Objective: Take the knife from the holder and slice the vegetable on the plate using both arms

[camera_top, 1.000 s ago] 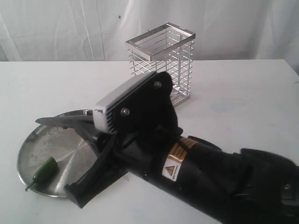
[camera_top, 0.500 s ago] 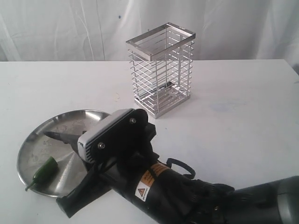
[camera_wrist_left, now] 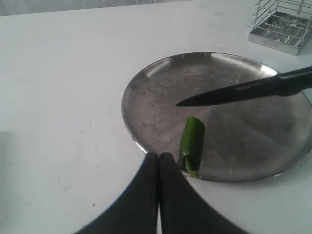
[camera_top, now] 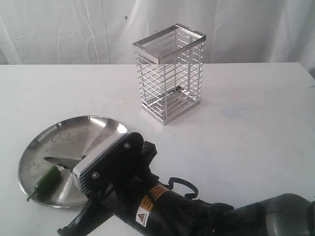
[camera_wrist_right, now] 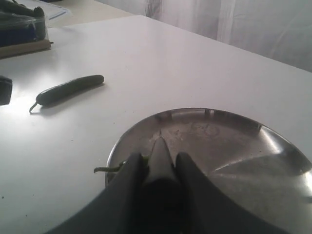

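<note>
Gripping the knife (camera_wrist_left: 243, 90), the right jaws are closed partway around it, and in the right wrist view a dark part of the knife fills the gap between their two fingers (camera_wrist_right: 127, 175). The left jaws are pressed fully together with nothing between them. They sit at the lower centre of the left wrist view, just beside the stem end of the chili (camera_wrist_left: 191, 141). The chili lies loose on the plate (camera_wrist_left: 146, 92), close to the lower rim, with its stem reaching to the edge. The blade enters that view from the right edge and its tip hangs over the middle of the plate, a little above the chili in the frame. I cannot tell whether it touches the steel. The wire holder (camera_top: 170, 73) stands empty in the upper centre of the exterior view, well apart from the plate on the white table (camera_top: 256, 123). The main risk is that nothing pins the chili down. On glossy metal it may roll or skid away under the edge, or slip off the near rim. As the blade lies now, a straight drop would probably miss the chili. A sweep toward it could strike the left fingers (camera_wrist_left: 141, 195). Pressure near the rim might tip or slide the plate, and the rounded handle could twist in the grip.
</note>
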Robot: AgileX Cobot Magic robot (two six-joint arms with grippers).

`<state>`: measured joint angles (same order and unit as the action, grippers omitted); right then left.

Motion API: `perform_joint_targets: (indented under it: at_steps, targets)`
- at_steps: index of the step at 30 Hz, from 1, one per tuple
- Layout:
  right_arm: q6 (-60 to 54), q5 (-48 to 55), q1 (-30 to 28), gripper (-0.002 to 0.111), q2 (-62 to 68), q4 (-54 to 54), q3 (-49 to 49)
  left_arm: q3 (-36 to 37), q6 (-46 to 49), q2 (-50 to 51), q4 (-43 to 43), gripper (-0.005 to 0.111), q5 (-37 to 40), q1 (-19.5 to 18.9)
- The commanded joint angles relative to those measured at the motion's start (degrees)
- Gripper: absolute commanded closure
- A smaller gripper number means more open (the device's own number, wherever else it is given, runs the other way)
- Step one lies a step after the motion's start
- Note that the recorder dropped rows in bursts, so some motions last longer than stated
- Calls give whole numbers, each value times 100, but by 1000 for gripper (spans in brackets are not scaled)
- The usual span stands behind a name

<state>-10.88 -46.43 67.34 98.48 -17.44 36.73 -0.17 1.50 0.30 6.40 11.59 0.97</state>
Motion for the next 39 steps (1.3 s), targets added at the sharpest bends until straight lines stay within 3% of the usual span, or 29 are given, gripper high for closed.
perform_joint_targets:
  at_steps: [1, 16, 23, 27, 33, 39]
  targets:
    - [70, -310, 14, 108, 174, 77, -28, 17, 1, -30, 22, 107, -8, 42]
    - [59, -332, 14, 108, 401, 259, -17, 17, 1, -30, -260, 107, -8, 42]
    - [59, 279, 3, 108, 690, 286, -17, 17, -21, -30, -213, 107, -8, 42]
    - [-187, 1017, 3, 108, 690, 224, 150, 17, -59, -30, 818, 107, -257, 42]
    - [-1200, 1735, 3, 108, 690, -390, 569, 17, -70, -30, 3168, 107, -644, 42]
    - [-1336, 1964, -162, 108, 690, -401, 738, 17, -70, -30, 3687, 107, -595, 42]
